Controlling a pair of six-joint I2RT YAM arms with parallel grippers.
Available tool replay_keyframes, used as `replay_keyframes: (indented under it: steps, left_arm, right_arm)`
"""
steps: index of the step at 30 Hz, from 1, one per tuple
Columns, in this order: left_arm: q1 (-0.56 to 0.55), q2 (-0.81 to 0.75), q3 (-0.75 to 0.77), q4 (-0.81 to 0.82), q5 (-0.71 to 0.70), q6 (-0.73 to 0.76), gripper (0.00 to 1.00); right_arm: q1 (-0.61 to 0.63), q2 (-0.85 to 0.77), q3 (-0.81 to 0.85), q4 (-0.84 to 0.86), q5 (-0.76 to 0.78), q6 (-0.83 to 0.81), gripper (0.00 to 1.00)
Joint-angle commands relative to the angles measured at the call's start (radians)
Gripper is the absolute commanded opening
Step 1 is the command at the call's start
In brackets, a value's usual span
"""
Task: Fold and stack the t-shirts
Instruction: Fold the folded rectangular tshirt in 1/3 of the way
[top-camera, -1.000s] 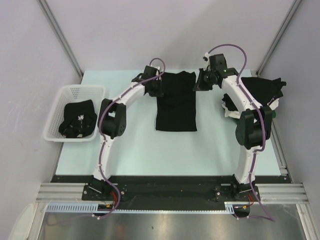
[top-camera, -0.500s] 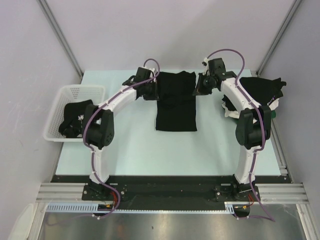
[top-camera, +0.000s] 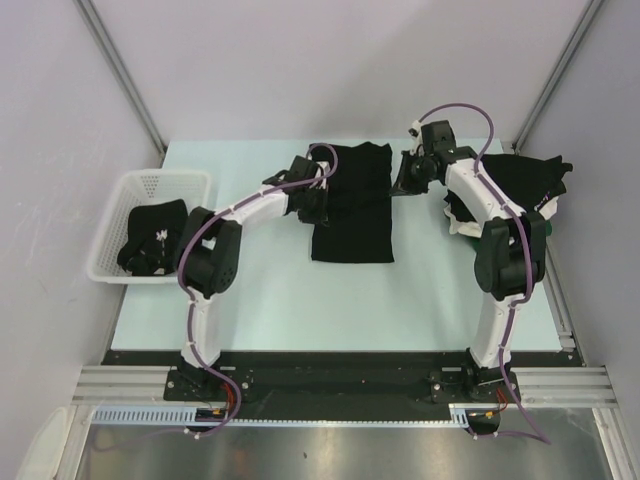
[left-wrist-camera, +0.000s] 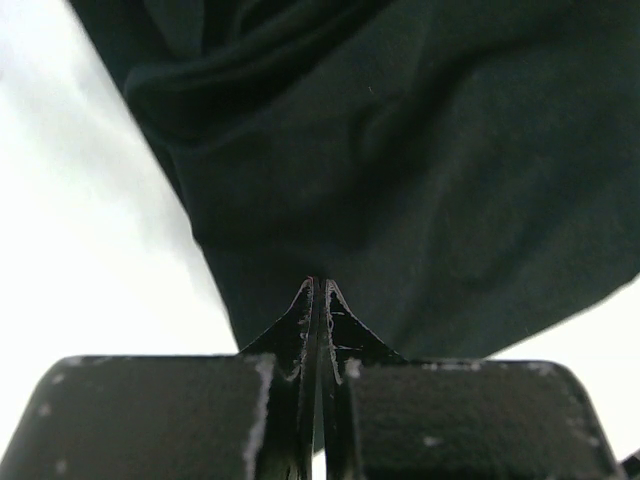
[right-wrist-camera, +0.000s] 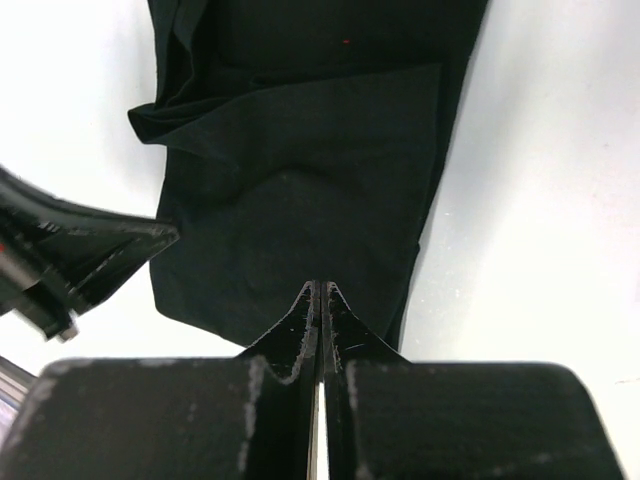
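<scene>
Closely, left gripper (left-wrist-camera: 318, 288) and right gripper (right-wrist-camera: 319, 290) flank t-shirt (top-camera: 352, 218).

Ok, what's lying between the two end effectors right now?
The folded black t-shirt fills the gap between the left end effector and the right end effector, as the top view shows.

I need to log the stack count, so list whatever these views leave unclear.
- Top view: right pile, partly under the right arm; shirt count unknowable.
- Top view: shirt in the basket, its white mark too small to read.
- Left wrist: centre shirt, cut off by top and right edges.
</scene>
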Motion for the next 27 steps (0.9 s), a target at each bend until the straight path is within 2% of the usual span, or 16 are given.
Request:
replay_keyframes:
  steps: [1,13,27]
  left_arm:
    - [0.003,0.067,0.088,0.042,0.018,0.018,0.0]
    - [0.02,0.202,0.26,0.002,-0.006,0.062,0.0]
    - [0.109,0.32,0.429,-0.017,-0.031,0.064,0.0]
  right_arm:
    - [-0.019,-0.065,0.013,-0.002,0.002,-0.027,0.0]
    - [-0.037,-0.049,0.028,-0.034,0.017,-0.042,0.0]
    - [-0.042,-0.015,0.04,-0.051,0.023,-0.053,0.0]
